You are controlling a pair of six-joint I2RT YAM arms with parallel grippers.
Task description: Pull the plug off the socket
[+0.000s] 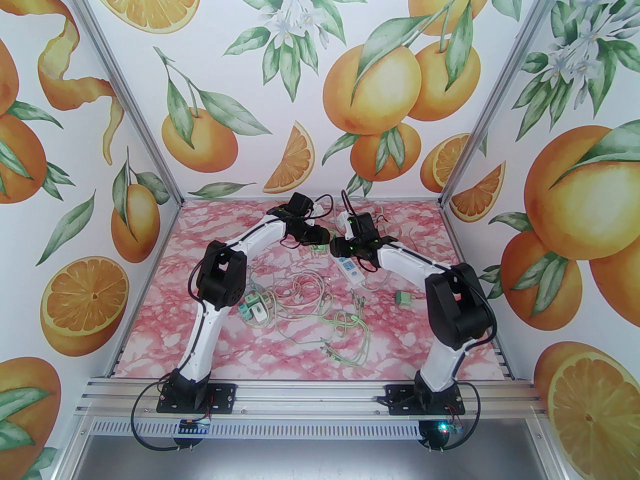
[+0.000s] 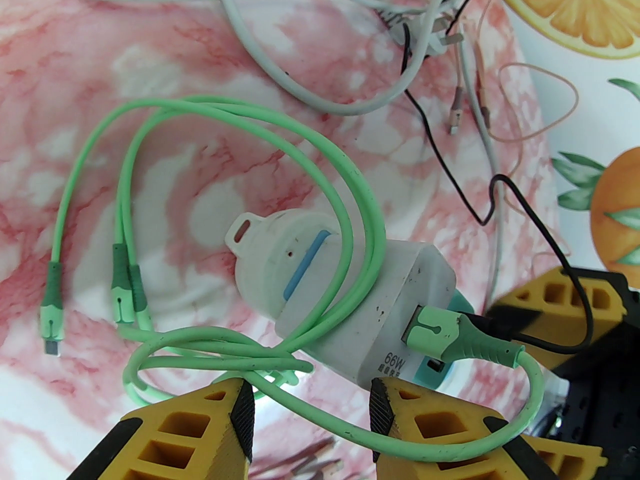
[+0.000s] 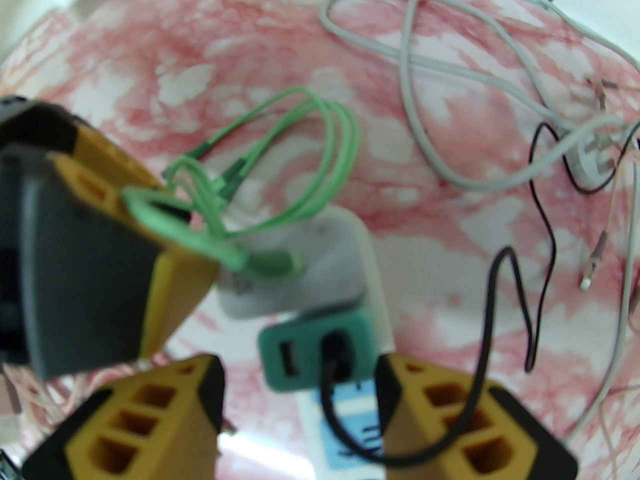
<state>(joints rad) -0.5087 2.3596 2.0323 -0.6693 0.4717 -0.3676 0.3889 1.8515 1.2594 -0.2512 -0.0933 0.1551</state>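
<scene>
Well, the white plug (image 2: 350,338) sat pushed into the far end of the power strip (image 2: 272,263). The strip lay flat on the pink desk (image 2: 150,43), toward the back and in the middle. A green cable (image 2: 470,340) was stuck into the plug's side and looped over it. Just beside it on the strip sat a teal plug (image 3: 305,335) with a black cable (image 3: 500,278).

The left tool (image 2: 312,393) was right at the white plug with its fingers apart. Only the green cable ran through the gap, and one finger (image 2: 400,418) touched the plug's corner. It had no hold on the plug yet.

The right tool (image 3: 300,363) had a finger on either side of the teal plug and the strip. I could not tell if it was pressing on them.

To do this step well, the left tool probably needed to slide further on. Both pads should sit flat on the plug's sides, not on the cable. Then it should squeeze and pull straight out. The strip looked light, so it would likely lift too unless the right tool held it down.
</scene>
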